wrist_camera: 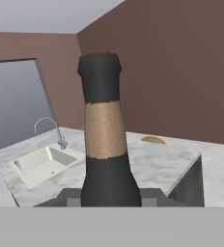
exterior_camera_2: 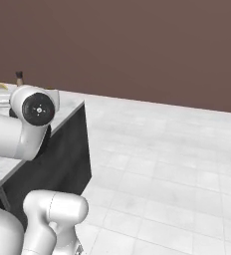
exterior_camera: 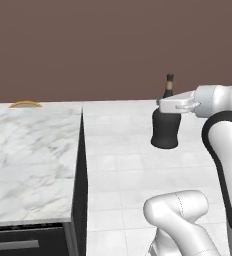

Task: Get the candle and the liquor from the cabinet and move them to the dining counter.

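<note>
The liquor (exterior_camera: 165,127) is a squat black bottle with a thin neck and dark cap. It hangs upright over the tiled floor, just right of the dining counter (exterior_camera: 33,150). My gripper (exterior_camera: 170,106) is shut on the liquor's neck. In the hand view the neck (wrist_camera: 104,135), with a tan band and dark cap, rises right in front of the camera. Beyond it lies the marble dining counter (wrist_camera: 147,159). The cap (exterior_camera_2: 19,75) peeks over my arm in the right base view. The candle and the cabinet are out of view.
An inset sink (wrist_camera: 41,164) with a curved faucet (wrist_camera: 51,128) sits in the counter. A yellow curved thing (exterior_camera: 25,104) lies at the counter's far edge. The counter's dark side panel (exterior_camera_2: 62,159) faces pale tiled floor (exterior_camera_2: 162,174). A maroon wall stands behind.
</note>
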